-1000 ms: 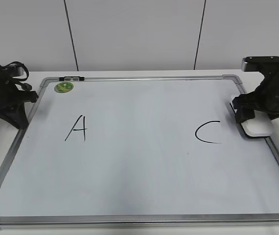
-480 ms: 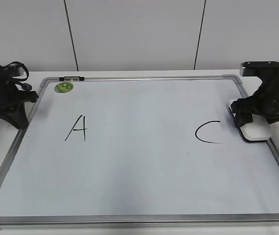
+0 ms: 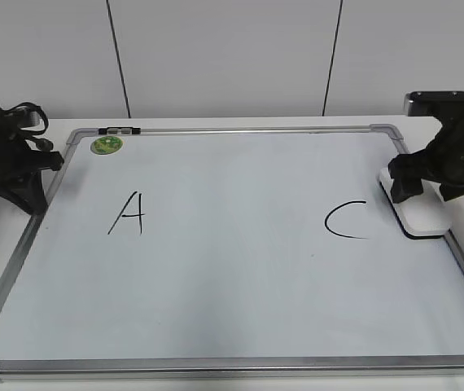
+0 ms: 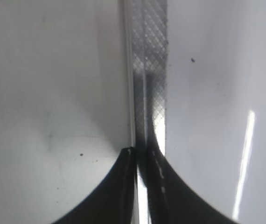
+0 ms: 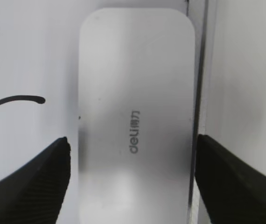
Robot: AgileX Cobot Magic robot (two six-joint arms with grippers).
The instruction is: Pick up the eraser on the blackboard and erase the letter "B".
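The white eraser [image 3: 423,217] with grey lettering lies flat on the blackboard [image 3: 232,277] against its right frame, right of the black "C" [image 3: 344,220]. My right gripper [image 3: 421,194] is open and straddles the eraser's far end. In the right wrist view the eraser [image 5: 135,93] sits between the two black fingers [image 5: 53,163] with a small gap on each side. No letter "B" shows; the board between the "A" [image 3: 128,214] and the "C" is blank. My left gripper [image 3: 28,199] is shut and empty at the board's left frame [image 4: 149,70].
A small round green magnet [image 3: 106,145] sits at the board's top left, by a small dark clip [image 3: 120,129] on the top frame. The end of the "C" stroke [image 5: 16,100] shows left of the eraser. A white wall stands behind the table.
The eraser has shifted slightly left and now lies flat on the board inside the right frame. The right gripper has stayed at about the same height. The left arm has not moved.
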